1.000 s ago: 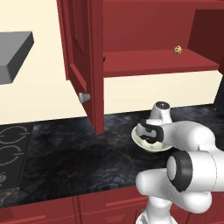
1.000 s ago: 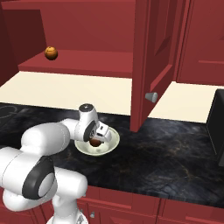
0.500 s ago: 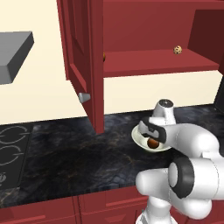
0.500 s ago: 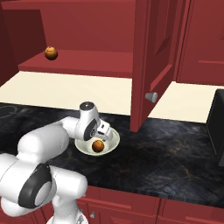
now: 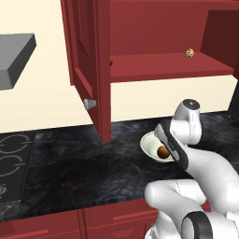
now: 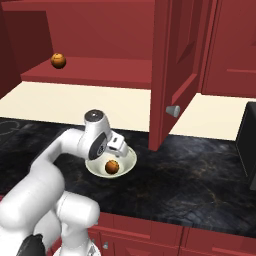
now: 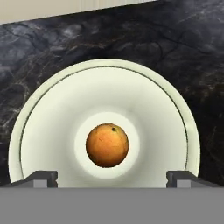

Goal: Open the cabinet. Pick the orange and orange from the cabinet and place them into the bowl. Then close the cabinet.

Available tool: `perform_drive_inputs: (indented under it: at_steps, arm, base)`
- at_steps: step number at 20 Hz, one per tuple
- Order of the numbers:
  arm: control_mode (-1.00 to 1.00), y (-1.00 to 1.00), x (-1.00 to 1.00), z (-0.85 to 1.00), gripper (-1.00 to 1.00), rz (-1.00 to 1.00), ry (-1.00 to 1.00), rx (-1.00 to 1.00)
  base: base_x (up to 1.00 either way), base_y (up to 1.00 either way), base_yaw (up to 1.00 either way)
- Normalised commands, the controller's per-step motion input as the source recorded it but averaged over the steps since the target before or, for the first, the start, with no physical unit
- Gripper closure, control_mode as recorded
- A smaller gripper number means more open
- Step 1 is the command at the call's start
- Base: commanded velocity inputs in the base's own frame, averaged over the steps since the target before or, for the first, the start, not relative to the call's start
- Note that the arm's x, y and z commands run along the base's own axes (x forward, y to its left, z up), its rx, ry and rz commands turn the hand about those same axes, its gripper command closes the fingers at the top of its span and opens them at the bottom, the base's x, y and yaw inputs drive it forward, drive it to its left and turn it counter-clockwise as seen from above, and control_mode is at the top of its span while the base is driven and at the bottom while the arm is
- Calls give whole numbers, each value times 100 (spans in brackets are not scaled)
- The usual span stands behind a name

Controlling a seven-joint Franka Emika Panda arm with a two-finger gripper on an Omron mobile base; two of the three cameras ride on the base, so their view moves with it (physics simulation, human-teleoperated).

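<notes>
One orange (image 7: pixel 107 145) rests at the centre of the cream bowl (image 7: pixel 52 118), directly under the fingers (image 7: pixel 112 177), which are spread wide and hold nothing. The bowl sits on the black marbled tabletop (image 6: pixel 200 175). At about 10 o'clock above it, a second orange (image 6: pixel 58 60) lies on the shelf of the open red cabinet (image 6: pixel 172 70). Cream wall (image 6: pixel 60 100) runs beneath.

Black marble counter (image 6: pixel 200 175) bears bowl (image 6: pixel 126 161); shelf (image 6: pixel 100 75) bears orange (image 6: pixel 58 60).

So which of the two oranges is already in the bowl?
The orange lying at the centre of the bowl, right below the open gripper. The other orange sits on the cabinet shelf.
</notes>
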Motion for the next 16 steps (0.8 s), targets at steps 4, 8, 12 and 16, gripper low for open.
perform_drive_inputs:
  at_steps: [4,8,12,16]
  arm:
    - [-100,0,-40,59,-100,4,-14,0]
    - [-100,0,-27,62,-100,9,-21,-3]
    - [-100,1,-10,58,-100,14,-21,-3]
    - [-100,8,-3,61,-100,16,-13,-3]
  base:
    - [0,0,0]
    - [0,0,0]
    - [0,0,0]
    - [0,0,0]
